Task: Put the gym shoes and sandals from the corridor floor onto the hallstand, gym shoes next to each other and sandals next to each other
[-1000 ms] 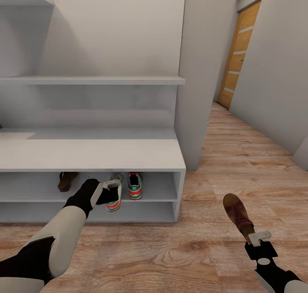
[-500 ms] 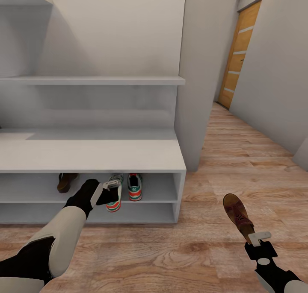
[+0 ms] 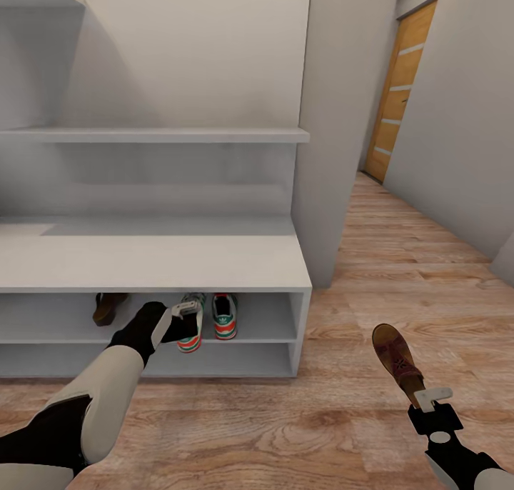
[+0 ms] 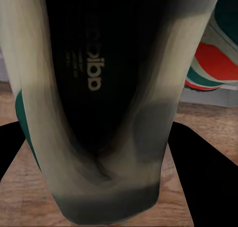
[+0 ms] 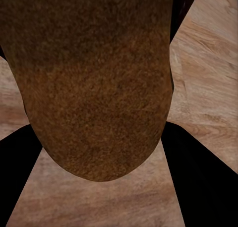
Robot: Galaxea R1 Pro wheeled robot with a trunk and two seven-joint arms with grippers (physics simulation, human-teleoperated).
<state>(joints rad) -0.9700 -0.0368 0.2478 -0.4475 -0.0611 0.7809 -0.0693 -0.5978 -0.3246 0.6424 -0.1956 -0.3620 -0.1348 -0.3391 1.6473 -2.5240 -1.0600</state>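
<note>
Head view: a gym shoe (image 3: 190, 331) is clamped in the left tool (image 3: 180, 317) at the mouth of the hallstand's (image 3: 157, 261) upper shelf compartment, just beside the second gym shoe (image 3: 225, 316) already set there, with one sandal (image 3: 108, 306) further along the same shelf. The other sandal (image 3: 396, 361) is gripped at its heel by the right tool (image 3: 430, 398) above the corridor floor (image 3: 371, 276), well apart from the hallstand.

The white shoe rack (image 3: 153, 258) has two open shelves under its bench top. On the upper shelf, near its right end, a white sneaker (image 3: 225, 317) with green stripes stands heel outward. A second sneaker (image 3: 190, 324) hangs at that shelf's front edge, just left of the first. One brown sandal (image 3: 107, 306) lies further left on that shelf. The other sandal (image 3: 397, 361) is tilted above the wood floor (image 3: 400, 261).
</note>
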